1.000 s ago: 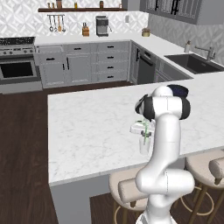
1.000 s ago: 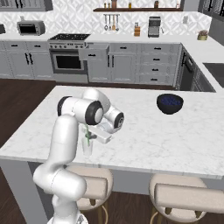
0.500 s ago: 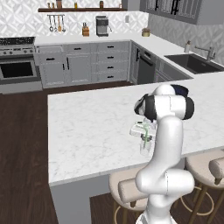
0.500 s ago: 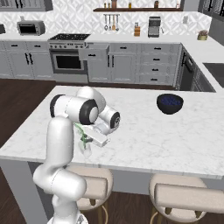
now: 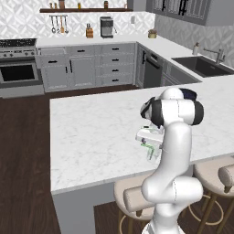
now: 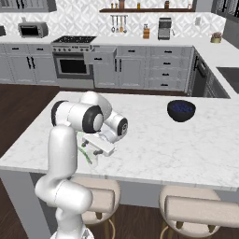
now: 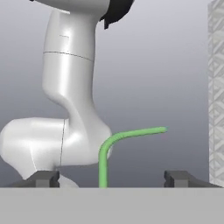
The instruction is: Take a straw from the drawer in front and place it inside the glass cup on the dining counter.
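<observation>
On the white marble dining counter, near its front edge, stands the clear glass cup. The light-green straw rests in it, its bent top leaning sideways in the hand view. My gripper hovers just over the cup. It is open: the fingertips stand wide apart on either side of the straw, and neither touches it. The drawer stands pulled out beside the oven.
A dark blue bowl sits on the counter's right half. Padded stools line the near edge below the slab. My own arm stands clear of the cup in the left base view. The sink lies far right.
The jaws have swung from shut to wide open, letting go of the straw, which now stands in the cup. The hand has shifted slightly above the cup.
</observation>
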